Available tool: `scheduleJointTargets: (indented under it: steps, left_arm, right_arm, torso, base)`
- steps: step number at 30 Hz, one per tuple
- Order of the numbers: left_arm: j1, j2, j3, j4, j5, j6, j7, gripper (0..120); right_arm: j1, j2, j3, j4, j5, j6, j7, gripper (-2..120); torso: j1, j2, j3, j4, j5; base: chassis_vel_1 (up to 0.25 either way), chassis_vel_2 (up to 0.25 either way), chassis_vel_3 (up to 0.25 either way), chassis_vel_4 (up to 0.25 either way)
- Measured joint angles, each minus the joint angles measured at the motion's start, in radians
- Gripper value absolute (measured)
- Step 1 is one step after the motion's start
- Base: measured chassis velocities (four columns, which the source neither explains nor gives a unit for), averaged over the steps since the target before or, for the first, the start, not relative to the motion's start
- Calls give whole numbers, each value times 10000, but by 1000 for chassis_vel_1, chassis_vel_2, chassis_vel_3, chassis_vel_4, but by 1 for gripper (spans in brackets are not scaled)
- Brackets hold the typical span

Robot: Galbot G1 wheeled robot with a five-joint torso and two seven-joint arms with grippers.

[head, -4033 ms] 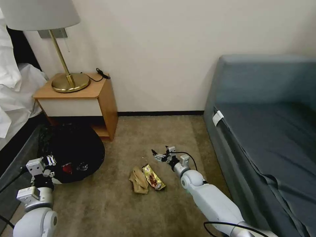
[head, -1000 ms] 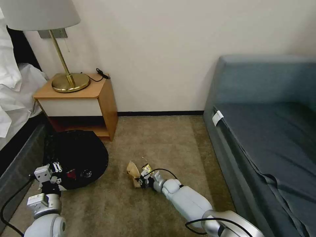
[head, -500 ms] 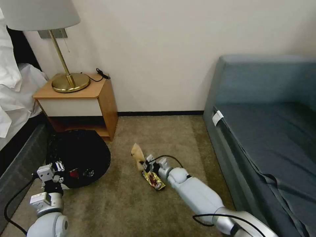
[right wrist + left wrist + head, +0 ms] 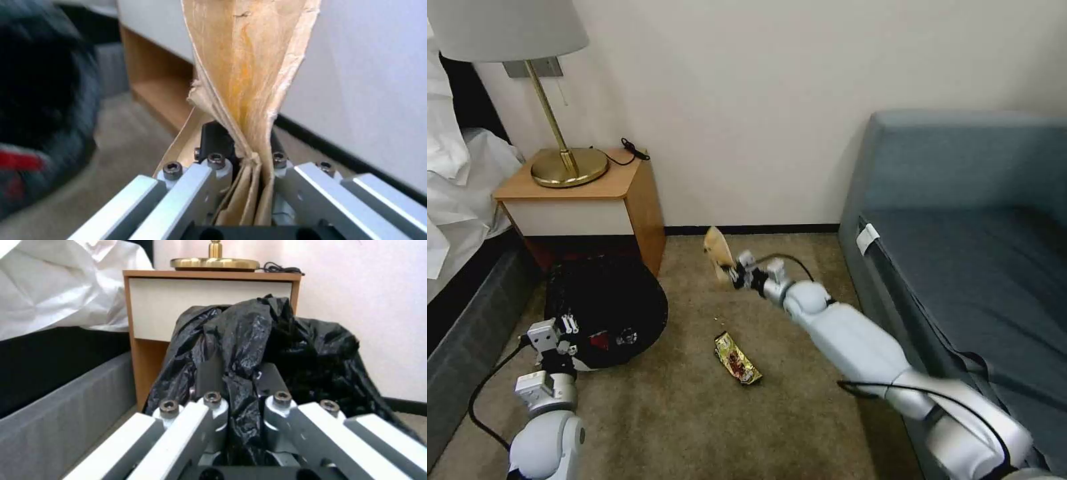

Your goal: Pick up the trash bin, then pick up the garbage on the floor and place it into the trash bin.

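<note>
Holding a tan wrapper [image 4: 718, 252] clamped between its fingers, the right gripper [image 4: 735, 273] hangs above the carpet [image 4: 707, 427] near the wall's baseboard, to the right of the trash bin [image 4: 606, 308]. The left gripper [image 4: 564, 331] is closed on the bin's black bag [image 4: 249, 350] at the near rim, with the bin in front of the nightstand [image 4: 587, 197].

Risks, as judged: the wrapper is pinched only at its lower end, so a quick swing could let the thin paper slip or tear out. The left grip appears to bear on bag film, not clearly on the rim; the liner could pull loose and the bin tilt.

Orientation: the wrapper's long axis stands roughly upright, the free end pointing up and leaning away from the gripper. A gold wrapper [image 4: 738, 358] lies on mid-carpet, its long axis diagonal.
</note>
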Motion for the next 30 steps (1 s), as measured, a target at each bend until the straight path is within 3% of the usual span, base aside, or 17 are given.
scheduleJointTargets:
  steps: [5, 11, 30]
  left_arm:
    - [-382, 140, 303, 69, -193, 169, -115, 5]
    - [-603, 133, 522, 264, -283, 191, -71, 5]
    - [-659, -100, 616, 352, -388, 115, -11, 5]
  right_arm:
    - [473, 359, -768, 1067, 1219, -546, 211, 2]
    - [417, 968, -1673, 1306, 1629, -691, 492, 2]
    - [-914, 1767, -2329, 513, 1007, -446, 1047, 2]
  torso:
    - [0, 0, -1, 1, 0]
    - [0, 0, 0, 1, -1]
    - [0, 0, 0, -1, 0]
  base:
    - [0, 0, 0, 0]
    - [0, 0, 0, 0]
    - [0, 0, 0, 0]
